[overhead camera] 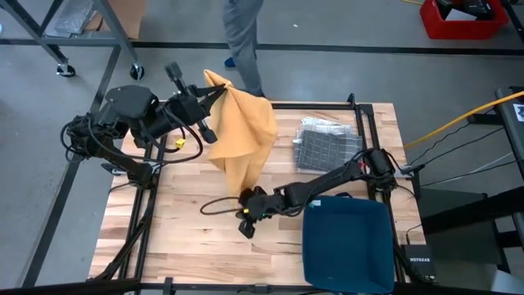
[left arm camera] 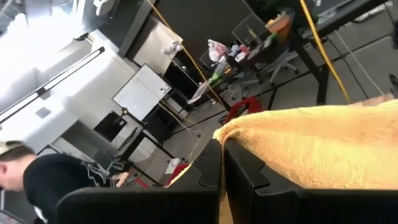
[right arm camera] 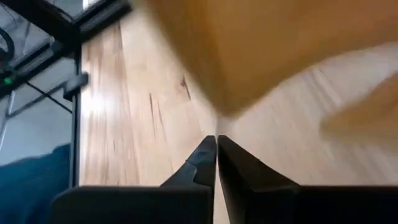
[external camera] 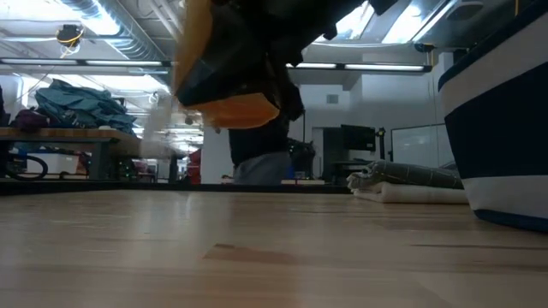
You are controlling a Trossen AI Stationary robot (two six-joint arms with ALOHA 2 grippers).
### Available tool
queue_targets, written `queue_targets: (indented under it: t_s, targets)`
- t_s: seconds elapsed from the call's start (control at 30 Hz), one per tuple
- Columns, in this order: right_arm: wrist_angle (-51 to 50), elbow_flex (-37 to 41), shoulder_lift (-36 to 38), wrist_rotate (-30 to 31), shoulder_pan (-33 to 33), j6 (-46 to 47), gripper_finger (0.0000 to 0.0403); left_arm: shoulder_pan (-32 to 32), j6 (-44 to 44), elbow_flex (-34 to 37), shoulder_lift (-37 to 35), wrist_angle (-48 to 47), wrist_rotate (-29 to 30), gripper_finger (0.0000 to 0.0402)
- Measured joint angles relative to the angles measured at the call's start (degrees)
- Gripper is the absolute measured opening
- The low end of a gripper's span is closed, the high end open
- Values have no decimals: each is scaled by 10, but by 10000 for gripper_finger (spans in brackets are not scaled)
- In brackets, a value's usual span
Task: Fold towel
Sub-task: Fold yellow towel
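A mustard-yellow towel point(overhead camera: 241, 131) hangs over the wooden table point(overhead camera: 188, 238). Its top corner is in my left gripper point(overhead camera: 214, 88), which is held high near the table's far left. It narrows downward to a lower corner at my right gripper point(overhead camera: 245, 197) near the table's middle. In the left wrist view the towel point(left arm camera: 311, 143) spreads away from the shut fingers. The right wrist view has the towel point(right arm camera: 267, 43) tapering down to the shut fingertips. Seen from the low view, the towel point(external camera: 240, 113) hangs clear above the tabletop, partly behind the dark gripper. My left gripper pinches the towel's top corner point(left arm camera: 231, 132) between its two fingers, which lie about level and point toward the table's right. The towel hangs below them, clear of the table. My right gripper has its shut fingertips on the towel's lowest corner point(right arm camera: 219, 117), slanting down from the table's right. That corner is clear of the table; the pinch itself is blurred.
A folded grey checked cloth point(overhead camera: 327, 146) lies at the far right. A dark blue bin point(overhead camera: 348, 242) stands at the near right. A black cable point(overhead camera: 214, 203) loops out from my right gripper above the table. A person point(overhead camera: 241, 33) stands beyond the far edge.
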State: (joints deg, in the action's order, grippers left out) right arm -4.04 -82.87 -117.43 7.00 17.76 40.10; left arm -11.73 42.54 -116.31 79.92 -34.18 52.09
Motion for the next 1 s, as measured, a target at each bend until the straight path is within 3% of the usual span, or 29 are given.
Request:
queue_targets:
  t_s: [0.17, 0.33, 0.53, 0.73, 1.0]
  targets:
    - [-1, 0, 0, 35, 8, -1, 49, 0, -1, 0, 0, 4, 3, 0]
    - [0, 0, 0, 45, 5, -1, 110, 0, -1, 0, 0, 1, 2, 0]
    - [16, 0, 0, 139, 6, 6, 169, 0, -1, 0, 0, 2, 2, 0]
    - [16, 0, 0, 287, 3, 34, 177, 0, -1, 0, 0, 2, 2, 0]
    - [51, 0, 0, 284, -10, 34, 177, 0, -1, 0, 0, 4, 0, 0]
